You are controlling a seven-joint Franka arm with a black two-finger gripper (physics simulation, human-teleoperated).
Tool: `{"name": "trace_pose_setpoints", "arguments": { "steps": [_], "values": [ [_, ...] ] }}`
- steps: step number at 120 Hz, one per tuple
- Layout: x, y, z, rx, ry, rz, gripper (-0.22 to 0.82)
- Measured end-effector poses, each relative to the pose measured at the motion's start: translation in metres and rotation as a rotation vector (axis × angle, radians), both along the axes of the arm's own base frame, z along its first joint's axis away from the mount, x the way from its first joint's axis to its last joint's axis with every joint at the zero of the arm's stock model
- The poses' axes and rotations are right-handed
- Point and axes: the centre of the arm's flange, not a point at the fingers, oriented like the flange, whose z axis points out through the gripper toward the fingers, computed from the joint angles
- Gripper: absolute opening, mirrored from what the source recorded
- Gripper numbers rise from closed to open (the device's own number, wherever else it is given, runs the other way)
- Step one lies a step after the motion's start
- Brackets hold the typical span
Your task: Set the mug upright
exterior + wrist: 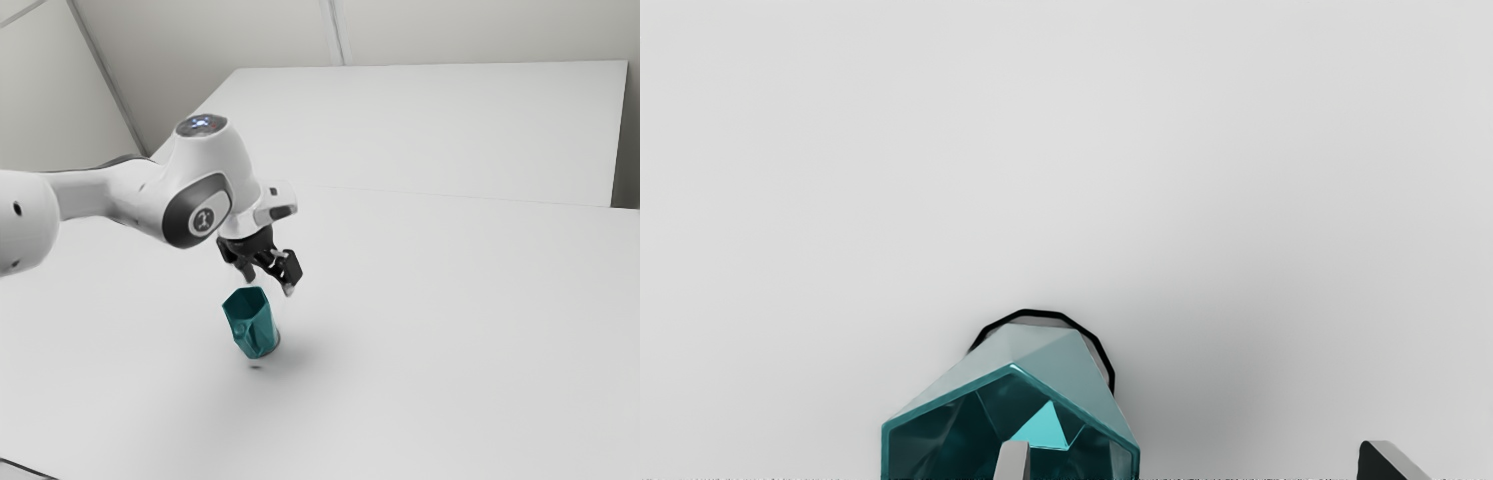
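Note:
The teal faceted mug (252,324) stands on its base, leaning slightly, with its open rim facing up, in the exterior view. Just above it and toward the exterior view's right is the gripper (269,283), open, its two fingers apart. In the wrist view the mug (1066,373) shows its rim and inside, with a dark-edged base beyond. The gripper (1190,460) has one fingertip over the mug's opening and the other out past its side, with nothing held. Whether that fingertip touches the mug cannot be told.
A white table (450,330) lies under the mug and arm. Behind it is another white surface (430,130), with pale walls around. A dark thin edge (28,469) crosses the exterior view's lower left corner.

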Motion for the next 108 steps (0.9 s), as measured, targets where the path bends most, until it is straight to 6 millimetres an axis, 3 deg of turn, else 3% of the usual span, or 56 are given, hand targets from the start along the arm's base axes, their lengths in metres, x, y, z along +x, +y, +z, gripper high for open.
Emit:
{"name": "trace_pose_setpoints", "arguments": {
  "steps": [19, 58, 108],
  "values": [
    [0.013, -0.002, 0.031, -0.019, 0.019, 0.019, 0.56],
    [0.038, 0.018, 0.085, -0.031, 0.075, 0.073, 0.58],
    [0.055, 0.021, 0.157, -0.031, 0.095, 0.08, 0.58]
  ]
}}
